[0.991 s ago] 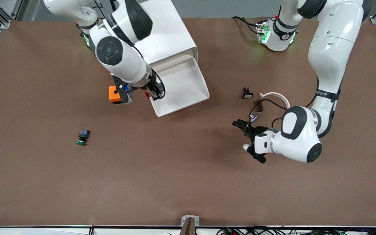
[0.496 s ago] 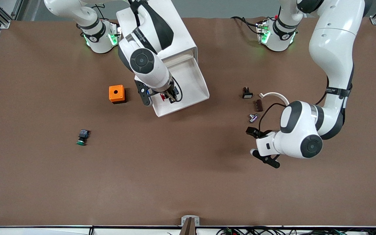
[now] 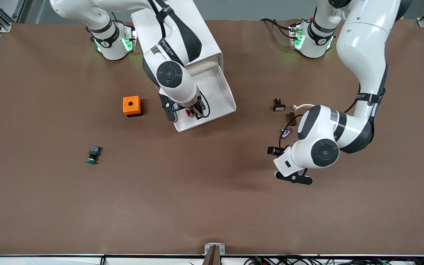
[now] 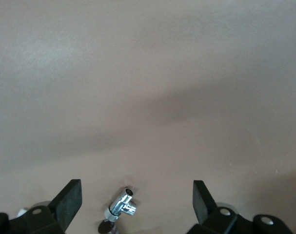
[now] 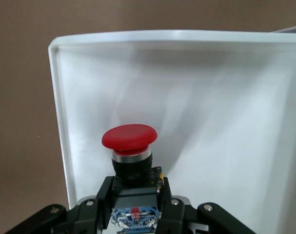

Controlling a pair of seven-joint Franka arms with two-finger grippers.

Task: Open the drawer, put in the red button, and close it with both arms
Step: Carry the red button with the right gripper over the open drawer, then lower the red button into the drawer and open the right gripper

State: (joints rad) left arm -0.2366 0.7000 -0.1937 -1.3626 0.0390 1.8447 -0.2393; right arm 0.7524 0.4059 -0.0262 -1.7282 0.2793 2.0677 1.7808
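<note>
We are seeing the right gripper (image 3: pixel 193 112) clamping the red button (image 5: pixel 129 137) by its black-and-blue body, cap pointing away from the wrist. It is hanging over the open drawer (image 3: pixel 217 96), above the tray's corner nearest the front camera and toward the right arm's end. The drawer is standing pulled out of the white cabinet (image 3: pixel 182 33). The left gripper (image 4: pixel 137 204) is hovering with fingers spread wide, holding nothing, over bare brown table (image 3: pixel 197 191) with a small chrome fitting (image 4: pixel 123 204) below it. We are also noting an orange box (image 3: pixel 131 106) and a green button (image 3: pixel 93 154) lying on the table.
</note>
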